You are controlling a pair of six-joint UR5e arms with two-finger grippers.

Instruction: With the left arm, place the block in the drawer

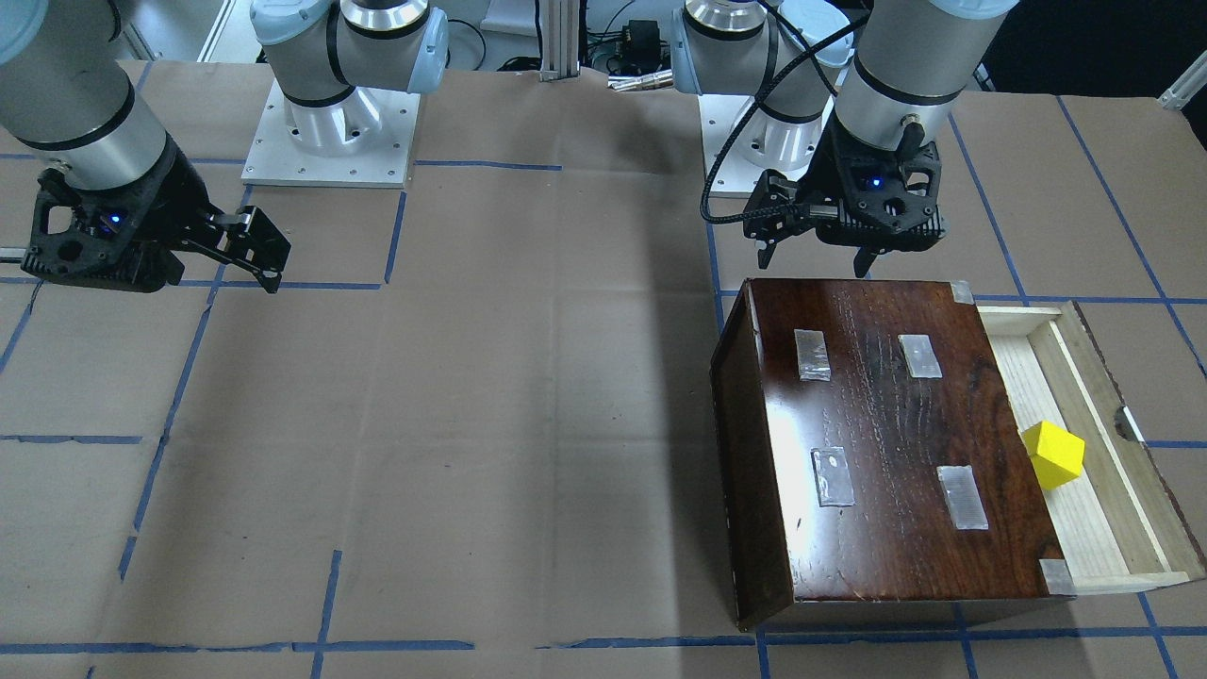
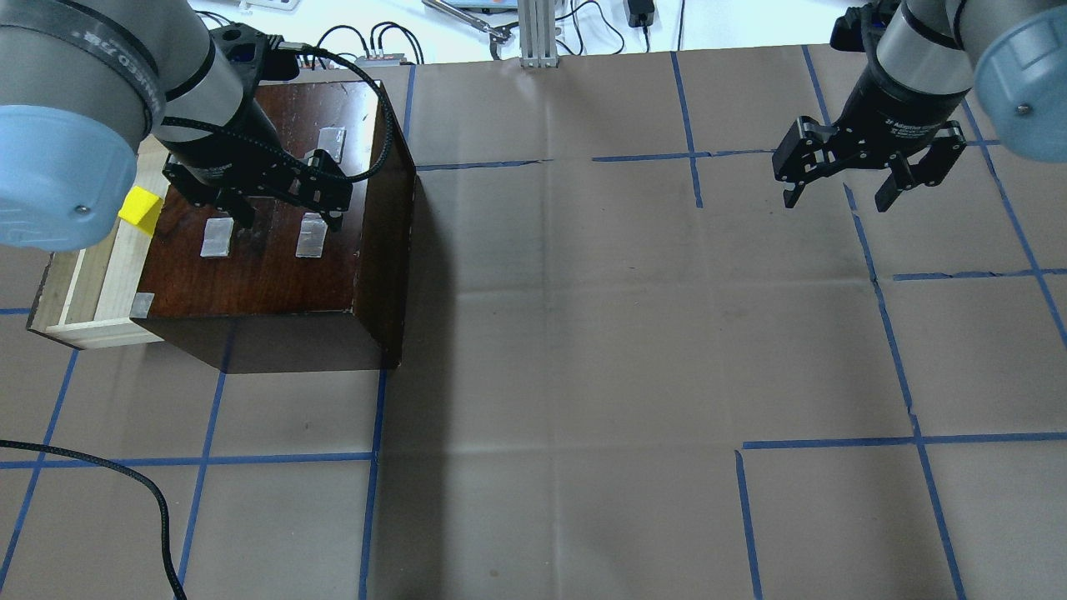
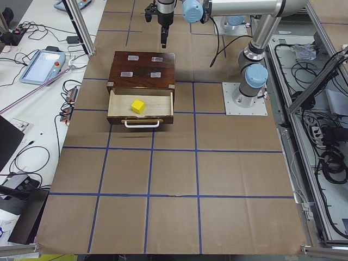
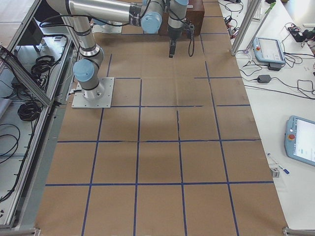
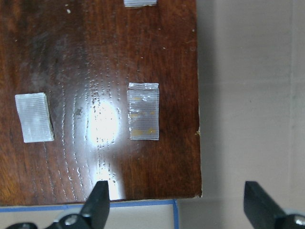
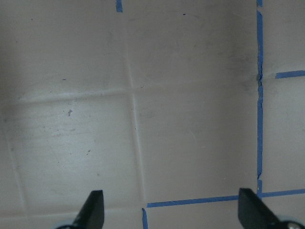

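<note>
The yellow block [image 1: 1053, 454] lies inside the pulled-out pale wood drawer [image 1: 1084, 538] of the dark brown box [image 1: 886, 443]. The block also shows in the overhead view [image 2: 139, 208] and the exterior left view [image 3: 137, 106]. My left gripper [image 1: 813, 262] hangs open and empty above the box top near its robot-side edge, apart from the block. It also shows in the overhead view [image 2: 290, 223] and in its wrist view [image 5: 176, 205], over the box top's corner. My right gripper [image 2: 835, 202] is open and empty over bare table, far from the box.
The box top carries several grey tape patches [image 1: 813, 355]. Blue tape lines [image 2: 884, 283] grid the brown paper table. A black cable [image 2: 125, 483] hangs looped at the left arm. The arm base plates [image 1: 330, 132] stand at the robot side.
</note>
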